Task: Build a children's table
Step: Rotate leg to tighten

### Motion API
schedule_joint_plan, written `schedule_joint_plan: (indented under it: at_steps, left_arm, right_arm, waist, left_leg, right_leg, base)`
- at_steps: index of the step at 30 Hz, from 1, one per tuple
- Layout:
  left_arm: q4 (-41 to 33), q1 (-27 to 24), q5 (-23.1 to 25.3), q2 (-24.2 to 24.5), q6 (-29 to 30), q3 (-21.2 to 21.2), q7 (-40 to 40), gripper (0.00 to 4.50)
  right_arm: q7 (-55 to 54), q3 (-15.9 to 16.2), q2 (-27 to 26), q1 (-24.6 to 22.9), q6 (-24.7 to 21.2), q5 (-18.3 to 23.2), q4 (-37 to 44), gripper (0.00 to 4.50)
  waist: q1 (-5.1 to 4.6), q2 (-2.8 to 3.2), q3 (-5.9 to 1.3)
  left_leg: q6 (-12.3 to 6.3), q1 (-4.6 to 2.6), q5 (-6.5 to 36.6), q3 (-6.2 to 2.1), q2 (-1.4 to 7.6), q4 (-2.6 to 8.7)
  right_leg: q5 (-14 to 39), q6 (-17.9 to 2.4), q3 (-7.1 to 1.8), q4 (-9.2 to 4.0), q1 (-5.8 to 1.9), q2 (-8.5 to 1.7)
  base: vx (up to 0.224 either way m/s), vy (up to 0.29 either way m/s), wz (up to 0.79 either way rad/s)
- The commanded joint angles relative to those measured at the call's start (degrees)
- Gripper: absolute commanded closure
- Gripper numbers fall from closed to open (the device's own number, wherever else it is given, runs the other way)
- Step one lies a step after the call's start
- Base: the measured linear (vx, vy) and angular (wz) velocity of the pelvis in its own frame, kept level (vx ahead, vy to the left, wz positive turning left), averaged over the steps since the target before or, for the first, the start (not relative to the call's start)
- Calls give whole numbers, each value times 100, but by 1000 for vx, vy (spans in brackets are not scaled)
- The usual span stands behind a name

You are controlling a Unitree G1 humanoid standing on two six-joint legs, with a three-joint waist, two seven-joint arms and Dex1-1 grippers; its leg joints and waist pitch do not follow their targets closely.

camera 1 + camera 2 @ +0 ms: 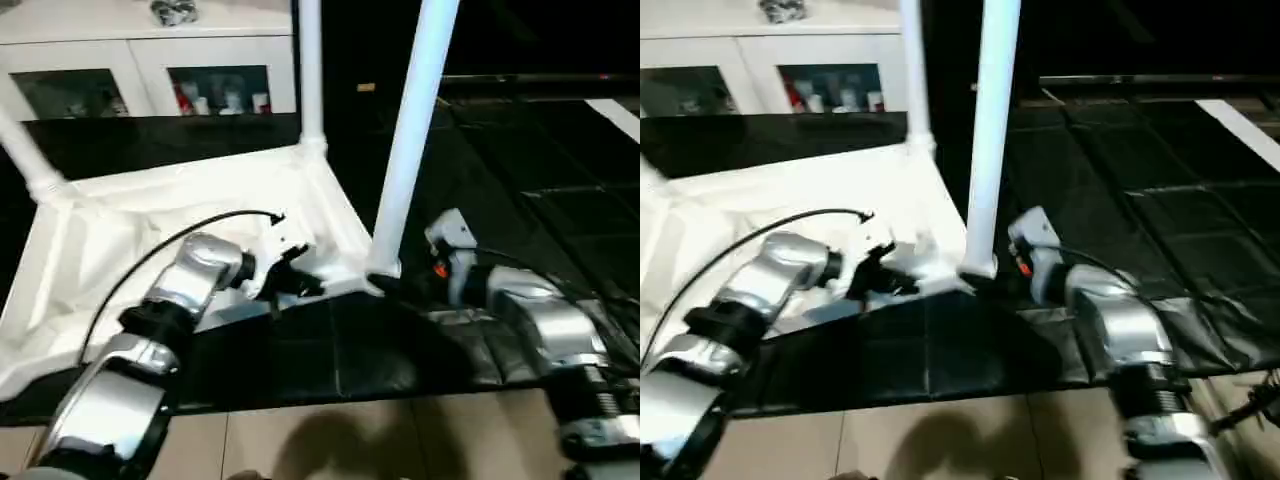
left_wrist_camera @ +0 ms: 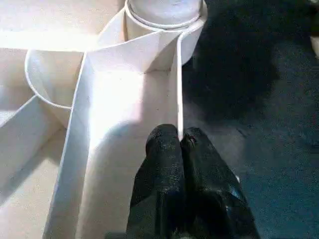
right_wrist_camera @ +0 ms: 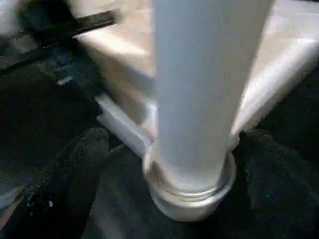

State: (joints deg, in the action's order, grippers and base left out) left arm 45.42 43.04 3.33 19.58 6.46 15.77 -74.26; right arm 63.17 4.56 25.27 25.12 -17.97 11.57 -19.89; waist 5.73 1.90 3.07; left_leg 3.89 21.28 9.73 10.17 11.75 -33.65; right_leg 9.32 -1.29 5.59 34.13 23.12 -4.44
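1. Left claw point(image 2: 180, 142) is pinching its fingers together on the tabletop's thin edge rib; right claw point(image 3: 172, 149) is standing wide apart around the near leg point(image 1: 410, 140).
2. Black mats point(image 1: 540, 200) are covering the floor, tan tiles point(image 1: 400, 440) nearer; a white cabinet point(image 1: 150, 60) is standing behind.
3. Three legs are rising from corner sockets.
4. Upside down, the white tabletop point(image 1: 120, 240) is lying ribbed side up.

No readable text, label, brand, number or sign appears on any surface; the small items behind the far glass doors stay illegible.
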Motion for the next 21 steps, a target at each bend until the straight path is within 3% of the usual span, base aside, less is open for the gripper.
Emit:
schedule_joint_plan:
  at_steps: [1,8,9,21]
  left_arm:
    - [-261,32,-31,60,-266,157,-411,450]
    - [-268,3,55,261,-666,431,-1089,450]
    - [-265,5,67,273,-701,454,-1134,450]
    - [-143,70,121,293,-1065,617,-1394,450]
  right_arm:
    - [448,65,136,-48,82,138,195,4]
    - [1350,219,510,-46,187,290,191,4]
    - [1398,237,526,-39,203,289,183,31]
    - [1684,487,537,113,512,142,-74,131]
  waist:
    - [21,-67,-429]
    - [103,-74,-429]
    - [109,-71,-431]
    - [190,-76,-441]
  left_leg:
    - [-483,-71,1030,-16,166,317]
    - [-430,-84,1081,-21,176,319]
    - [-430,-80,1084,-23,176,318]
    - [-402,-83,1023,-22,181,314]
  right_leg:
    - [1360,-1137,-293,-400,-342,-390]
    - [1483,-1142,-289,-403,-322,-404]
    - [1497,-1136,-288,-403,-323,-409]
    - [1506,-1108,-288,-389,-316,-406]
  base:
    - [0,0,0]
    - [0,0,0]
    - [0,0,0]
    - [0,0,0]
